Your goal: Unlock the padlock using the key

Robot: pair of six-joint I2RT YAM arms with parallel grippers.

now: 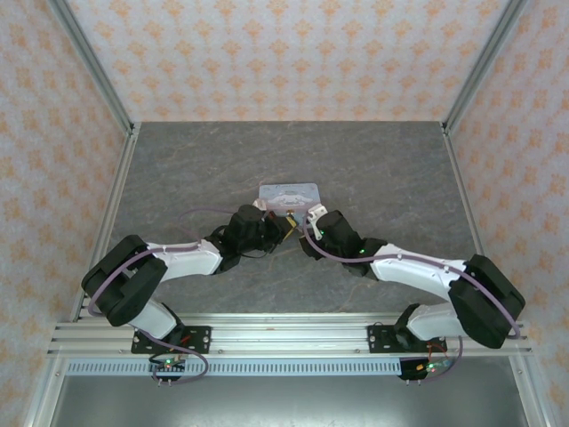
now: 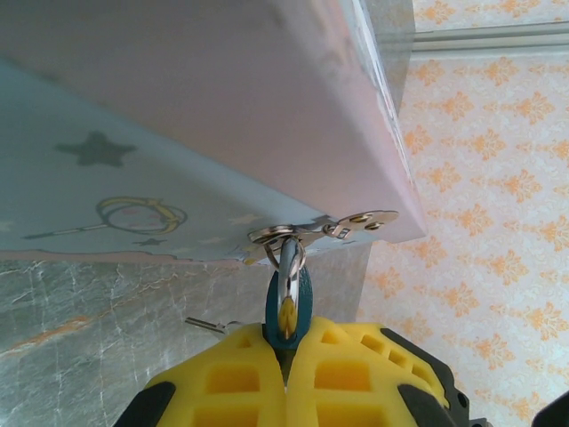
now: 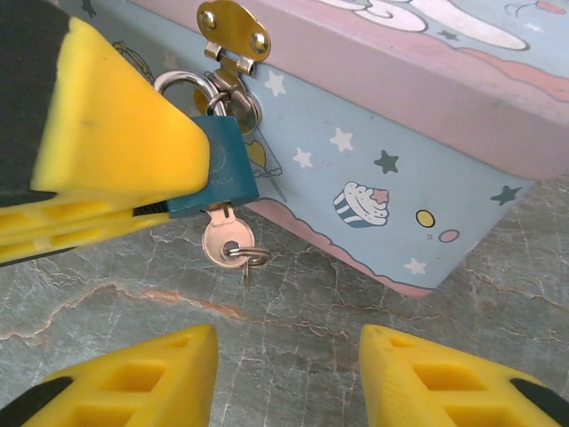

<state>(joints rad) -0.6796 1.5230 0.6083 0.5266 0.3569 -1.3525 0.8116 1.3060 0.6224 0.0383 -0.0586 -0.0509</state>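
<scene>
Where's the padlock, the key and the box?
Padlock [image 3: 233, 169]: right wrist view, on its blue body.
Key [image 3: 219, 236]: right wrist view, on its round head.
Box [image 3: 427, 178]: right wrist view, on its starry front wall.

The key [image 3: 227, 238] has its blade hidden inside the padlock [image 3: 229, 169], half covered by the left gripper [image 3: 182, 200].

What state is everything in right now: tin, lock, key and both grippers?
tin box: lid shut, hasp folded down.
padlock: hanging from the hasp, shackle looks closed.
key: seated in the padlock's keyhole, not gripped.
left gripper: shut on the padlock.
right gripper: open, empty, near the key without touching it.
</scene>
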